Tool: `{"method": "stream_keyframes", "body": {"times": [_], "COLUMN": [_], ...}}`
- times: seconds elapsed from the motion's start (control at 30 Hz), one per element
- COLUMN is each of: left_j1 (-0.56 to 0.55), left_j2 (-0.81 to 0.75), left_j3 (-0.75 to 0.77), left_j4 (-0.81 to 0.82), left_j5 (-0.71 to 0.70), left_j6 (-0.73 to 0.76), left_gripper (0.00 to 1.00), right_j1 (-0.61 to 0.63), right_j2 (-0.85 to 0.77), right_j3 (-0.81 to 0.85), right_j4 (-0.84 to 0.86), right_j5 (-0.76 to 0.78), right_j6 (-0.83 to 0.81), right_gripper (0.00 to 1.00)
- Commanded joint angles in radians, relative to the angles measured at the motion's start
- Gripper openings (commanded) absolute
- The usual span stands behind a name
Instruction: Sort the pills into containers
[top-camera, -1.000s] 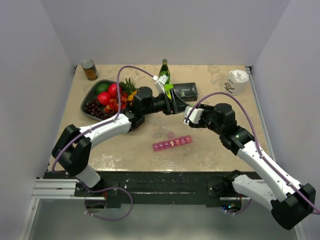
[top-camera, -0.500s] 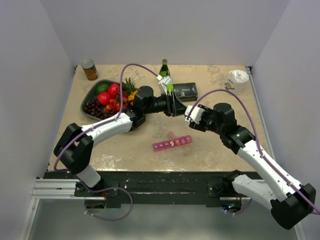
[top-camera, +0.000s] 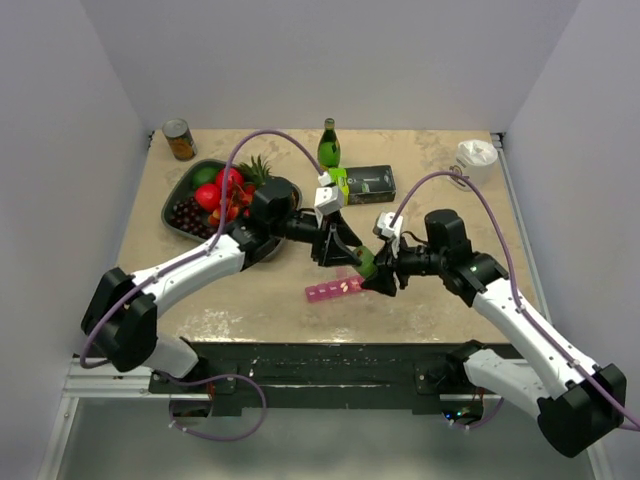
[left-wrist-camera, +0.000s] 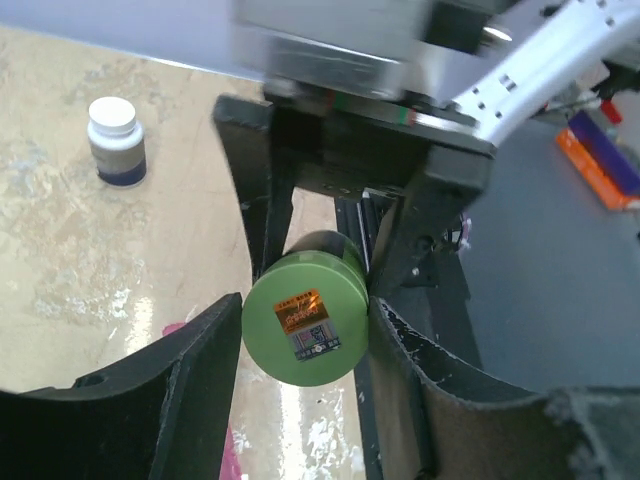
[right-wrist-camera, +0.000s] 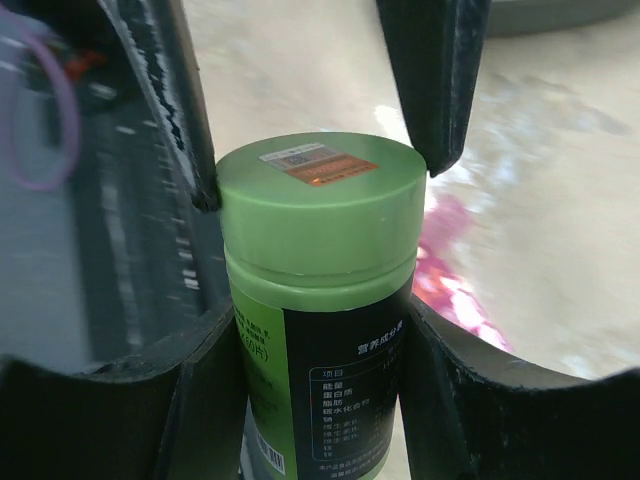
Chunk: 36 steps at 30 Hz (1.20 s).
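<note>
A green pill bottle (top-camera: 367, 264) with a black label hangs over the table between both arms. My right gripper (right-wrist-camera: 318, 330) is shut on the bottle's body (right-wrist-camera: 340, 380). From the opposite side my left gripper (left-wrist-camera: 305, 322) is shut on its green cap (left-wrist-camera: 305, 325), one finger on each side of the rim. Just below them the pink pill organiser (top-camera: 334, 291) lies on the table, and it shows as a pink blur (right-wrist-camera: 452, 283) in the right wrist view. The pills are hidden from view.
A fruit tray (top-camera: 183, 218) stands at the back left, with a tin can (top-camera: 179, 139) behind it. A green glass bottle (top-camera: 329, 144), a black box (top-camera: 368, 183) and a white cup (top-camera: 475, 160) line the back. A white-capped bottle (left-wrist-camera: 115, 140) stands apart.
Both arms have carried the green bottle from near the black box forward and down to just above the pink organiser. The left gripper's fingers have closed in on the cap.
</note>
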Motion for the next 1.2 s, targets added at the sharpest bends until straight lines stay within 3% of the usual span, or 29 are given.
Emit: {"method": "stream_keyframes", "body": {"times": [0.0, 0.1, 0.17, 0.2, 0.23, 0.27, 0.3, 0.37, 0.5, 0.6, 0.67, 0.7, 0.73, 0.8, 1.17], "left_j1": [-0.010, 0.024, 0.086, 0.111, 0.135, 0.181, 0.195, 0.220, 0.222, 0.208, 0.170, 0.148, 0.104, 0.071, -0.058], "left_j2": [-0.081, -0.127, -0.155, -0.166, -0.184, -0.195, -0.202, -0.213, -0.181, -0.134, -0.137, -0.137, -0.121, -0.094, 0.074], "left_j3": [-0.047, -0.082, -0.104, -0.131, -0.150, -0.171, -0.200, -0.204, -0.159, -0.141, -0.104, -0.074, -0.037, 0.040, 0.229], "left_j4": [-0.061, 0.043, 0.175, 0.303, 0.375, 0.444, 0.547, 0.586, 0.441, 0.404, 0.321, 0.155, 0.072, -0.039, -0.285], "left_j5": [0.050, -0.021, -0.030, -0.023, -0.017, -0.015, -0.017, -0.012, 0.009, 0.022, -0.065, -0.110, -0.156, -0.236, -0.415], "left_j6": [0.281, 0.156, -0.015, -0.084, -0.242, -0.318, -0.384, -0.524, -0.720, -0.884, -0.825, -0.762, -0.642, -0.593, -0.440], "left_gripper": [0.37, 0.55, 0.77, 0.79, 0.95, 0.99, 0.99, 0.99, 0.99, 0.99, 0.99, 0.99, 0.99, 0.99, 0.96], "right_j1": [-0.023, -0.029, -0.029, -0.031, -0.034, -0.032, -0.032, -0.032, -0.029, -0.028, -0.025, -0.022, -0.017, -0.008, -0.003], "right_j2": [-0.006, -0.017, -0.024, -0.027, -0.030, -0.035, -0.037, -0.040, -0.058, -0.069, -0.083, -0.083, -0.078, -0.070, -0.061], "right_j3": [-0.036, -0.048, -0.042, -0.031, -0.025, -0.018, -0.001, 0.019, 0.070, 0.081, 0.079, 0.079, 0.079, 0.085, 0.088], "right_j4": [0.288, 0.313, 0.284, 0.239, 0.217, 0.189, 0.145, 0.079, -0.068, -0.089, -0.070, -0.052, -0.040, -0.023, 0.028], "right_j5": [-0.369, -0.379, -0.356, -0.344, -0.318, -0.301, -0.287, -0.226, -0.036, 0.121, 0.165, 0.199, 0.213, 0.242, 0.261], "right_j6": [0.296, 0.367, 0.315, 0.278, 0.223, 0.185, 0.120, 0.021, -0.335, -0.544, -0.599, -0.632, -0.638, -0.644, -0.578], "right_gripper": [0.00, 0.00, 0.00, 0.00, 0.00, 0.00, 0.00, 0.00, 0.00, 0.00, 0.00, 0.00, 0.00, 0.00, 0.00]}}
